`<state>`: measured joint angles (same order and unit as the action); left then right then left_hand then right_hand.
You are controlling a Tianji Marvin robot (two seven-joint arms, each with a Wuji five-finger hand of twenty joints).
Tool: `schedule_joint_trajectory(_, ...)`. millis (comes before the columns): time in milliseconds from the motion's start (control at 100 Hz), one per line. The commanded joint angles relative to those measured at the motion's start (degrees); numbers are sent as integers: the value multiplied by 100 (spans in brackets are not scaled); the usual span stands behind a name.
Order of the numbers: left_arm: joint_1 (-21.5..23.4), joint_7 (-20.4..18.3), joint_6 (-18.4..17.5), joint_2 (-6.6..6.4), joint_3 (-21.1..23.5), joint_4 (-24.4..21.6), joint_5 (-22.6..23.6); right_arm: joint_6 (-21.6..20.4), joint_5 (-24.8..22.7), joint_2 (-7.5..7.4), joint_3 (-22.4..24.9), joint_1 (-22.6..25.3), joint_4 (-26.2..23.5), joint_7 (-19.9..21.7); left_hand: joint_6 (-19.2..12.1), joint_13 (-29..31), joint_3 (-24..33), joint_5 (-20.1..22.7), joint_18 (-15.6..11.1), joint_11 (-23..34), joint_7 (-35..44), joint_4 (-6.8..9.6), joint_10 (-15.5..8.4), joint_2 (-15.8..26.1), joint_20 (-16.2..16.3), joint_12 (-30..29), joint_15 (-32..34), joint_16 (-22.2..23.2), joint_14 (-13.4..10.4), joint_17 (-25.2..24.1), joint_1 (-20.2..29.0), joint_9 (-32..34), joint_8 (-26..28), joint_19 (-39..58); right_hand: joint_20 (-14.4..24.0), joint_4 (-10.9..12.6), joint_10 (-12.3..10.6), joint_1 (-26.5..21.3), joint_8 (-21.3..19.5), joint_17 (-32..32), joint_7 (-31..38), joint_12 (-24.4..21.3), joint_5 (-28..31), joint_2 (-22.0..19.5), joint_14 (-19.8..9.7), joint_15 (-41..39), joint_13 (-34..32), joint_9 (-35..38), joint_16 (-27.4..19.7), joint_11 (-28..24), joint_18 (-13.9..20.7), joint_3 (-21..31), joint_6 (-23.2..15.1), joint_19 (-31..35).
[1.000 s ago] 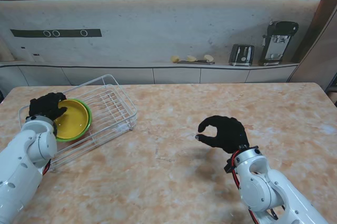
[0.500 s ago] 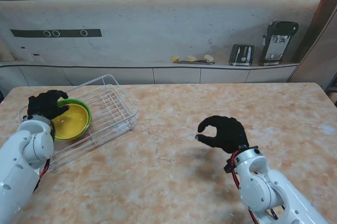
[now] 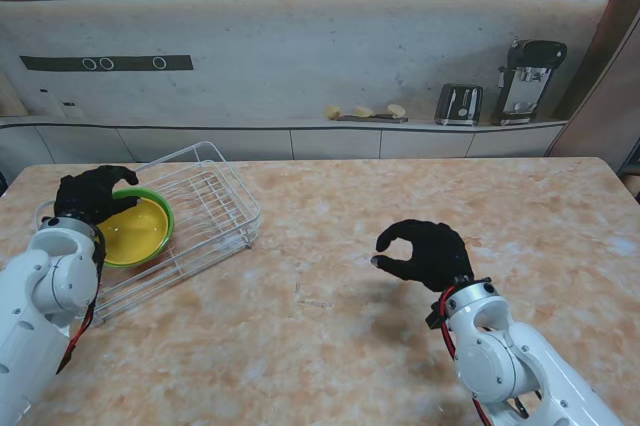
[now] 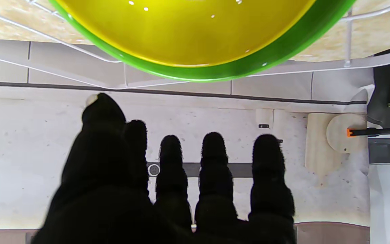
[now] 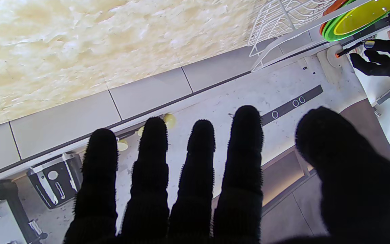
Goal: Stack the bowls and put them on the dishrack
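A yellow bowl (image 3: 137,229) is nested in a green bowl (image 3: 166,216), and the stack lies in the white wire dishrack (image 3: 215,201) at the table's left. My left hand (image 3: 90,194) hovers at the stack's far left rim, fingers apart and holding nothing. In the left wrist view the yellow bowl (image 4: 188,30) and green bowl (image 4: 283,47) lie just beyond the fingertips (image 4: 212,145), with a gap between. My right hand (image 3: 425,251) hangs over the table's right middle, loosely curled and open. The right wrist view shows its fingers (image 5: 198,169) spread, with the dishrack (image 5: 276,20) far off.
The rack sits at an angle near the table's left edge. On the back counter behind the table stand a toaster (image 3: 459,104), a coffee machine (image 3: 530,81) and a few small pale items (image 3: 365,112). Bare marbled table top (image 3: 330,276) lies between my two hands.
My left hand has risen slightly and shifted a little, still at the bowl stack's far left rim. The stack is about where it was in the rack. The right hand has not moved.
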<state>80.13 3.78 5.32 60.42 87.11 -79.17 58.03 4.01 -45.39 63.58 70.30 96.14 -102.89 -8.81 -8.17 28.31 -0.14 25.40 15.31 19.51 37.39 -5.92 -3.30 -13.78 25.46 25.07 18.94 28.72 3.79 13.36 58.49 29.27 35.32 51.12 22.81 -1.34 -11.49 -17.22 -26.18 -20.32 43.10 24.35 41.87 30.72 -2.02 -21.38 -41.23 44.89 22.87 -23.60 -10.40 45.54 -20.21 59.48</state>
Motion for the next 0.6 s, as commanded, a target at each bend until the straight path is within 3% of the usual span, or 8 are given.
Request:
schedule_joint_trajectory(0, 88, -20, -107, 29, 3, -130, -22, -25, -11, 26, 1, 71, -33, 54, -124, 202, -75, 98, 55, 109, 112, 173, -64, 20, 112, 153, 67, 122, -123, 164, 328, 245, 146, 198, 62, -135, -44, -2, 42, 98, 29, 37, 75, 18, 3, 55, 126, -31, -85, 61, -41, 12, -123, -34)
schedule_joint_trajectory(210, 232, 180, -323, 83, -69, -364, -174, -40, -23, 27, 13, 85, -40, 36, -162, 624, -80, 264, 36, 289, 408, 179, -13, -89, 250, 417, 317, 503, -118, 603, 481, 601, 218, 617, 65, -135, -50, -15, 42, 86, 36, 38, 68, 21, 6, 48, 117, -24, -81, 58, -31, 12, -130, -26)
schedule_joint_trajectory(590, 509, 507, -551, 212, -435, -931, -561, -77, -18, 29, 26, 93, -38, 17, -160, 1009, -104, 471, 152, 545, 747, 170, 98, -61, 405, 877, 744, 1114, 6, 948, 472, 1061, 490, 1132, 72, -136, -54, -36, 54, 58, 55, 43, 60, 28, 2, 27, 91, -9, -71, 49, -24, 12, -146, -6)
